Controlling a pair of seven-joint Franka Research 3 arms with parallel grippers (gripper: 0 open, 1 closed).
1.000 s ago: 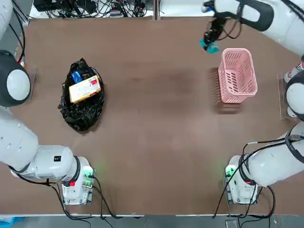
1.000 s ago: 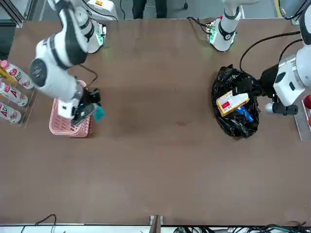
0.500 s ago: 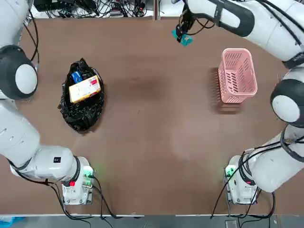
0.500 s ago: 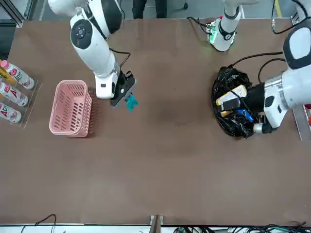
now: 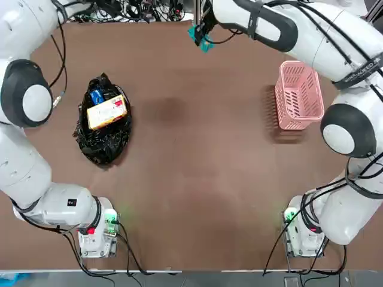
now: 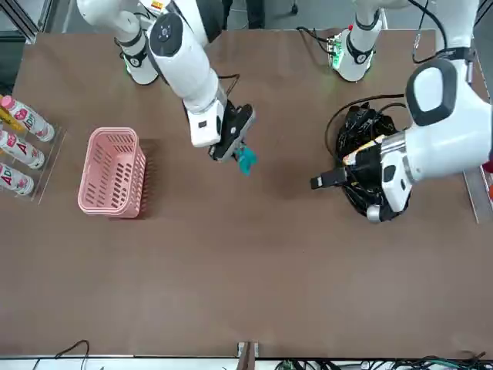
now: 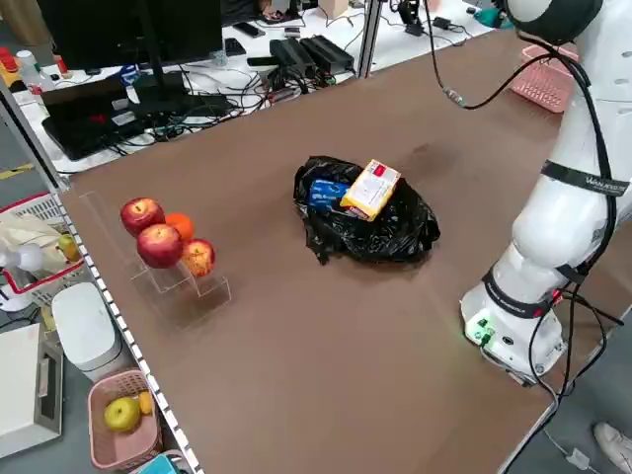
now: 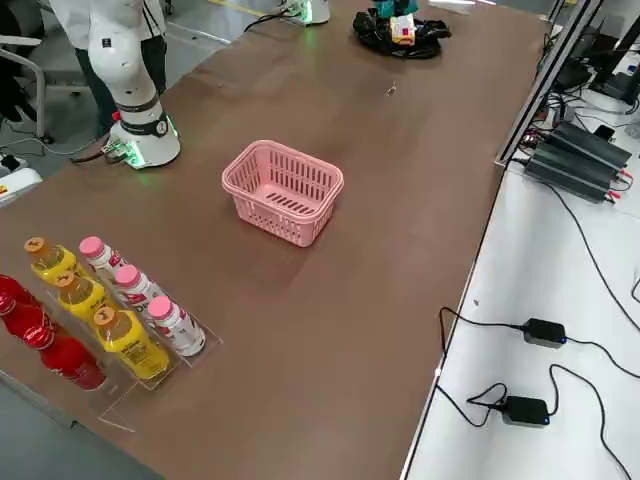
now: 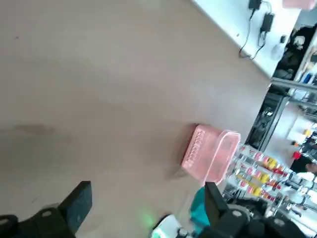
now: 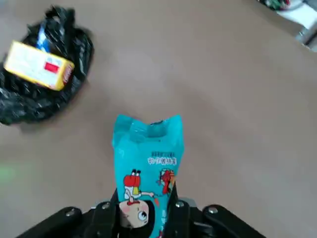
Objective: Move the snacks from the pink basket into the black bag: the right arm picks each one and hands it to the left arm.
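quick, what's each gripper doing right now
Right gripper: closed on the teal snack packet, held up over the table.
Left gripper: open, empty, beside the black bag.

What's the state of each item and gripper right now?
teal snack packet: held in the air, clear of the table
right gripper: shut on the teal snack packet
left gripper: open, holding nothing
pink basket: upright, empty
black bag: open, yellow box and blue packet on it

Six cameras are covering my table.
I'm looking straight down and from across at the bag [image 5: 103,122] and basket [image 6: 112,171]; side cameras are angling in, wrist cameras are riding close.
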